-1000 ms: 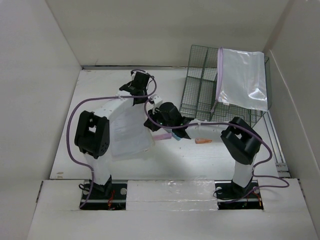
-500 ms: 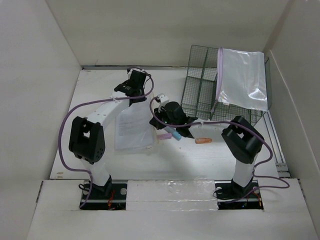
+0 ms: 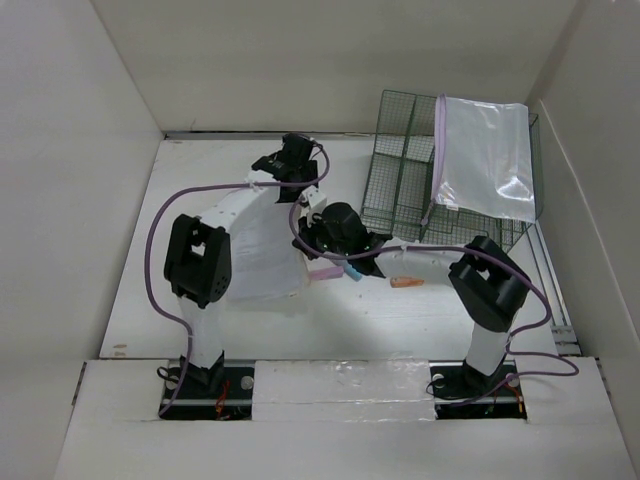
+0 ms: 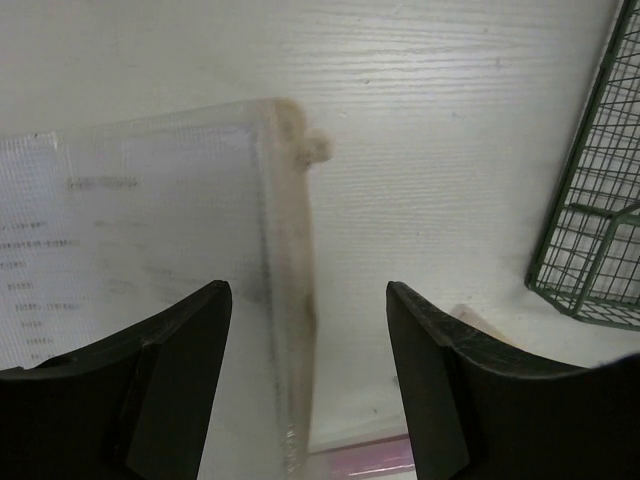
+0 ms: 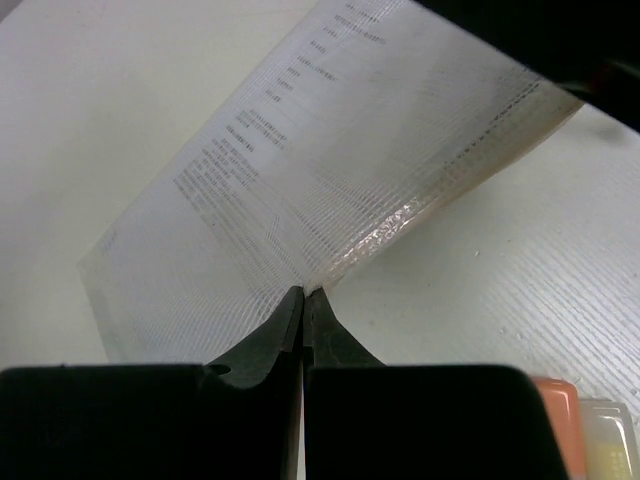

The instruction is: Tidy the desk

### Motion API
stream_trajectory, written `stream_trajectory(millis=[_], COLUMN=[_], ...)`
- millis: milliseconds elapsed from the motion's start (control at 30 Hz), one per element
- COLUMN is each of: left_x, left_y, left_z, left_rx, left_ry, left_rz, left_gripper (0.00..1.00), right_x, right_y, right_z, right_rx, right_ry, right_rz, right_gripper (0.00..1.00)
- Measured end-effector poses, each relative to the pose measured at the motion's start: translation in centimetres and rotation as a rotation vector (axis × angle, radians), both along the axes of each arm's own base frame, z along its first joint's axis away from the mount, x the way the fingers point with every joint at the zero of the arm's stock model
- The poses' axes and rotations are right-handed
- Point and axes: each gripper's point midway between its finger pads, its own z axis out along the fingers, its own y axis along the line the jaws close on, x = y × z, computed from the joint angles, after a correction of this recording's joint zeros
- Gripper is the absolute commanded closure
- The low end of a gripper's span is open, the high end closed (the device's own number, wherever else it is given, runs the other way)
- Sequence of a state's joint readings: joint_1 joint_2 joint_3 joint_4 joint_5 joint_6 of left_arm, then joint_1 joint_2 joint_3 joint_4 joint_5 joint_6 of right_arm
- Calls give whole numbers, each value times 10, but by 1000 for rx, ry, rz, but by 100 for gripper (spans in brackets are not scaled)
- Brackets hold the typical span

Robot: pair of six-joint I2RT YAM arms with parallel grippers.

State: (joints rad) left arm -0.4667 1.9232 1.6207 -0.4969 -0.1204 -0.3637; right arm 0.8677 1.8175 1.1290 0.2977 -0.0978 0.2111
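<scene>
On the white desk [image 3: 450, 310] lies a clear mesh pouch [image 3: 265, 250] with a printed sheet inside. My right gripper [image 3: 308, 243] is shut on the pouch's right edge; in the right wrist view the closed jaws [image 5: 305, 292] pinch the pouch's seam [image 5: 400, 215], lifting it a little. My left gripper [image 3: 290, 162] hovers over the pouch's far corner. In the left wrist view it [image 4: 307, 300] stands open, with the pouch's zipper edge [image 4: 285, 250] below the gap and untouched.
A dark green wire rack [image 3: 395, 185] stands at the back right with a clear purple-zippered bag [image 3: 485, 155] on top; its corner [image 4: 600, 230] is close to my left gripper. A pink item [image 3: 325, 270], a blue one [image 3: 352, 270] and an orange one [image 3: 407, 282] lie beside the pouch.
My left gripper has opened and let go of the pouch's far edge, shifting slightly right. The right gripper stays shut on the pouch.
</scene>
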Motion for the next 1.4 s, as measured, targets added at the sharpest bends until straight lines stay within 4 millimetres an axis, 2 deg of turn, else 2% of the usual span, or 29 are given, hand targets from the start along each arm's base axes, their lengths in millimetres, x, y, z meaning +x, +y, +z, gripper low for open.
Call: stream_trajectory(millis=[67, 133, 200, 267, 333, 467, 567, 700, 800, 933, 1000, 1067, 1200, 1300, 1400], left_x=[3, 4, 7, 8, 7, 3, 2, -2, -6, -13, -17, -16, -9, -11, -18], left_y=[-12, -24, -19, -7, -2, 13, 17, 15, 7, 4, 9, 13, 8, -2, -7], left_z=[3, 2, 2, 2, -1, -5, -6, -7, -12, -21, -16, 1, 34, 38, 31], left_rx=[32, 60, 98, 161, 188, 263, 290, 293, 253, 119, 49, -21, -131, -169, -182], left_ry=[-20, -32, -48, -60, -64, -62, -61, -50, -30, 14, 26, 10, -52, -54, -27], left_rz=[-18, -41, -22, 3, 15, 42, 52, 43, 22, 15, 32, 50, 45, 14, -12], left_gripper=[43, 51, 70, 76, 73, 51, 47, 48, 53, 51, 48, 48, 48, 49, 51], right_x=[-4, -10, -13, -15, -17, -20, -21, -21, -21, -23, -25, -25, -27, -28, -27], right_y=[4, 5, 3, 1, 0, -5, -8, -14, -19, -19, -15, -15, -11, -10, -10], right_z=[1, -1, -7, -10, -13, -19, -21, -20, -16, 8, 28, 44, 59, 59, 59], right_rx=[-7, -23, -49, -67, -81, -114, -133, -149, -142, -75, -20, 15, 60, 61, 60], right_ry=[-11, -7, 4, 8, 14, 27, 28, 23, 6, -40, -68, -90, -112, -110, -110], right_rz=[17, 25, 28, 29, 29, 24, 18, -4, -16, -11, 11, 16, 45, 52, 48], right_gripper=[100, 100, 100, 100, 100, 100, 100, 100, 100, 100, 100, 100, 100, 100, 100])
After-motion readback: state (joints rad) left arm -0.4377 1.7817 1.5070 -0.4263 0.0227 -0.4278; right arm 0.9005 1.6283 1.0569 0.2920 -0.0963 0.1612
